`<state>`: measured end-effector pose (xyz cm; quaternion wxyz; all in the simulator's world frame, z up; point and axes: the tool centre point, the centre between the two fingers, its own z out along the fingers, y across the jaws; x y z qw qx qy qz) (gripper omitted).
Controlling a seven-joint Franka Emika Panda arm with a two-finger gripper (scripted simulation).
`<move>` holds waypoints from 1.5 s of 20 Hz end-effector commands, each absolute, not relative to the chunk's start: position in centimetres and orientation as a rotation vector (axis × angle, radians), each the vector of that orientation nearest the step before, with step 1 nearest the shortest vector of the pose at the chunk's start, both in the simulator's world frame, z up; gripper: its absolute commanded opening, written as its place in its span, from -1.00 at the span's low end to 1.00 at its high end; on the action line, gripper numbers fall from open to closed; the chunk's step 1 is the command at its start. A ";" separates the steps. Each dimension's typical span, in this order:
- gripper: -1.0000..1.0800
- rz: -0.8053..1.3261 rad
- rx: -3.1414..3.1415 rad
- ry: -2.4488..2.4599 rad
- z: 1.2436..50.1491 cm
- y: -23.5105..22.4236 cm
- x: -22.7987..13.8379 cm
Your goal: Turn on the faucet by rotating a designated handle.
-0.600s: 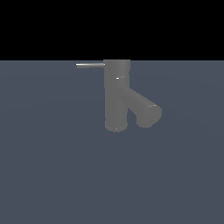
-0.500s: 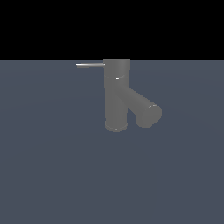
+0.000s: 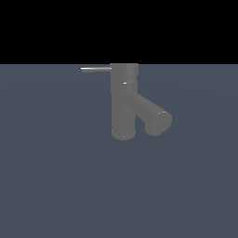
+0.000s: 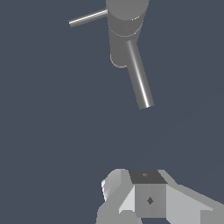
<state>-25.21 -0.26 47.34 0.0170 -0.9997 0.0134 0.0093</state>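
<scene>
The faucet [image 3: 123,100] is a matte grey upright cylinder standing on the dark floor, with a thick spout [image 3: 153,116] slanting down toward the exterior view's right. The handle [image 3: 95,69], a thin light-grey rod, sticks out level from the faucet's top toward the exterior view's left. No arm or gripper shows in the exterior view. In the wrist view the faucet [image 4: 124,30], handle [image 4: 87,18] and spout [image 4: 140,81] are seen from above, well apart from my gripper [image 4: 146,177]. Only pale blocky parts of the gripper show, and how its jaws stand is unclear.
A flat dark blue-grey floor [image 3: 56,176] spreads around the faucet. A black background fills the exterior view above the floor's far edge. Nothing else stands in either view.
</scene>
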 end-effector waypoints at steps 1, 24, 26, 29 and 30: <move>-1.00 0.028 -3.106 0.043 47.3 -0.2 -25.2; -1.00 0.031 -3.073 0.494 45.8 1.2 -17.5; -1.00 0.031 -3.063 0.562 45.4 1.5 -16.3; -1.00 0.031 -3.044 0.664 44.7 1.9 -14.6; -1.00 0.031 -3.037 0.697 44.5 2.1 -14.0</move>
